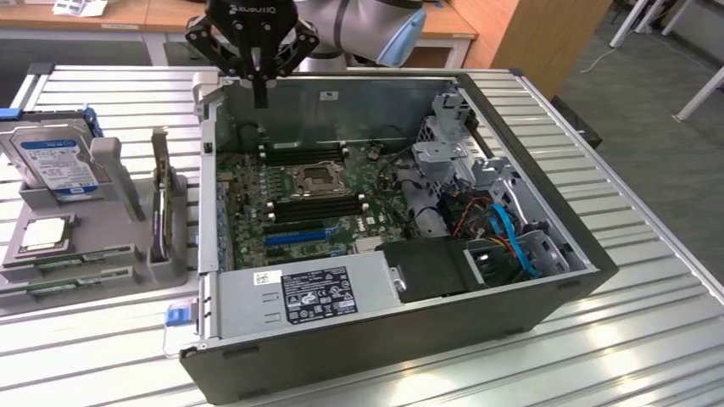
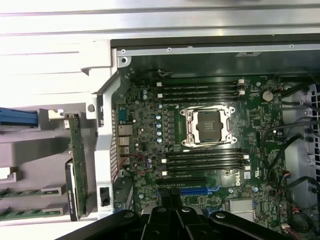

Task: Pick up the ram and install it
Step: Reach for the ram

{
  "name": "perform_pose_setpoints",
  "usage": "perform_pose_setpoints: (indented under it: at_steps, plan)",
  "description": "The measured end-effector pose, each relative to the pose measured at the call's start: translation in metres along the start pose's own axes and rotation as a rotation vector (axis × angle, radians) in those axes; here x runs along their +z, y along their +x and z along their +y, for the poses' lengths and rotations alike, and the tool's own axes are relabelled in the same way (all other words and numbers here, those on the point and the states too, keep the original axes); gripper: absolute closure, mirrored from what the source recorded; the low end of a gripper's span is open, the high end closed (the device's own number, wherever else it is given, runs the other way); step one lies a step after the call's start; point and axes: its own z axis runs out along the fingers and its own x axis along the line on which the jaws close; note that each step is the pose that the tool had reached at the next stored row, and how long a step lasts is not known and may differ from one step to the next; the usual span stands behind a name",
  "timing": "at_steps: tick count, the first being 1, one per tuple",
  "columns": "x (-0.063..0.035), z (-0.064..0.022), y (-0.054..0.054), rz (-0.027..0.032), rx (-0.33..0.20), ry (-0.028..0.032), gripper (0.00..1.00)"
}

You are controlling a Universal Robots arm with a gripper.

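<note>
Two ram sticks (image 1: 70, 258) lie flat in the grey holder (image 1: 114, 182) at the exterior view's left, outside the computer case (image 1: 374, 348); in the wrist view they are thin green strips (image 2: 20, 192). My gripper (image 1: 261, 100) hangs above the far part of the open case, over the motherboard (image 1: 339, 182), well away from the ram. Its dark fingers (image 2: 167, 220) are pressed together and hold nothing. Empty black memory slots (image 2: 200, 89) sit on one side of the processor socket (image 2: 207, 125), with more slots (image 2: 205, 161) on the other side.
The holder also carries a hard drive (image 1: 57, 161), a square silver processor (image 1: 46, 233) and a green card on edge (image 1: 164, 203). Inside the case are a power supply (image 1: 311, 297), a blue expansion slot (image 1: 297, 236) and cables (image 1: 509, 237). Slatted table surface (image 1: 633, 339) surrounds everything.
</note>
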Motion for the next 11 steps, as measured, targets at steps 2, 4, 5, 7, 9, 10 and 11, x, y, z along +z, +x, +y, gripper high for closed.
perform_pose_setpoints:
  at_steps: [2, 4, 5, 7, 9, 10, 11]
  plan:
    - [0.0001, -0.0002, 0.003, 0.0001, 0.000, 0.0000, 0.90]
    - [0.0002, -0.0005, 0.007, 0.0001, 0.000, 0.0000, 0.90]
    - [0.0002, -0.0007, 0.009, 0.0001, 0.000, 0.0000, 0.90]
    - [0.0003, -0.0011, 0.015, 0.0001, 0.000, 0.0000, 0.90]
    - [0.0003, -0.0014, 0.019, 0.0001, 0.000, 0.0000, 0.90]
    - [0.0003, -0.0016, 0.021, 0.0001, 0.000, -0.0001, 0.90]
    - [0.0004, -0.0017, 0.023, 0.0002, 0.000, 0.0000, 0.90]
